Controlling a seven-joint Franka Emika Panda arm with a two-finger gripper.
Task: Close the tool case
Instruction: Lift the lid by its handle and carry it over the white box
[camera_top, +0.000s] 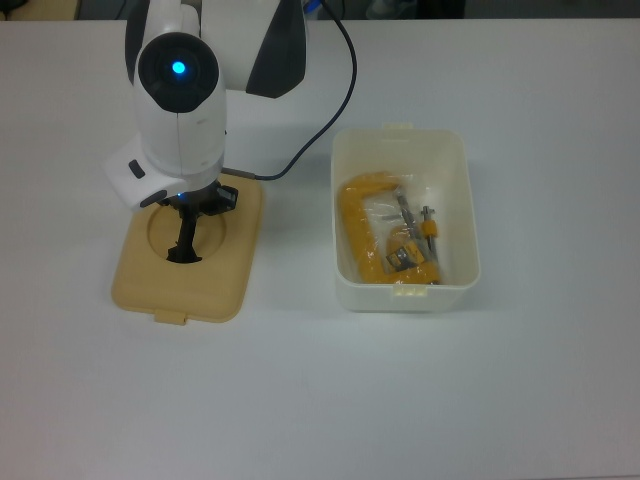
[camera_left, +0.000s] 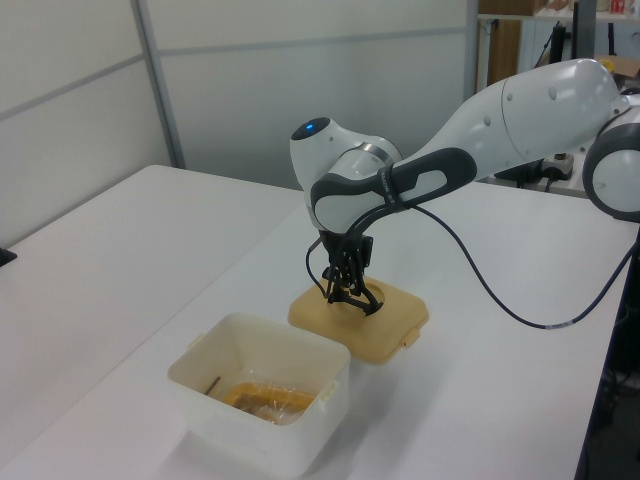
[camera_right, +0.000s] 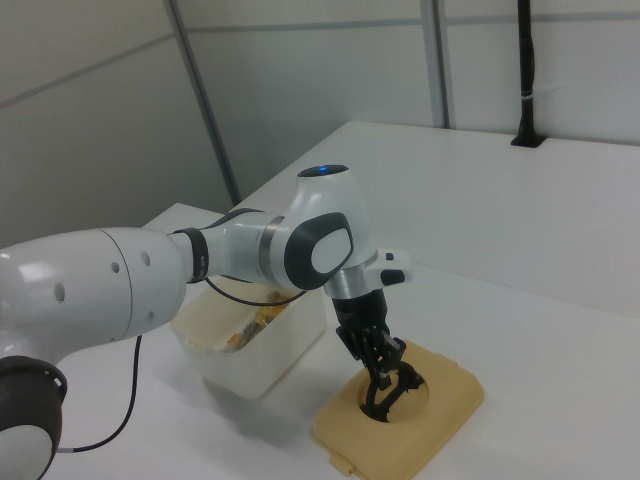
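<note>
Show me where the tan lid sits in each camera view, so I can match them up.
Top view: tan lid lies at the left, apart from the white box.
Left view: the lid sits at centre, behind the box.
Right view: the lid is at bottom centre-right, with the box on its left.
Shared landmark: the black handle in the lid's round recess.

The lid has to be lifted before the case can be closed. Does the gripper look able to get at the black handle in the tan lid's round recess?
Probably yes: the gripper is already down at the black handle of the tan lid, with nothing in the way.
</note>
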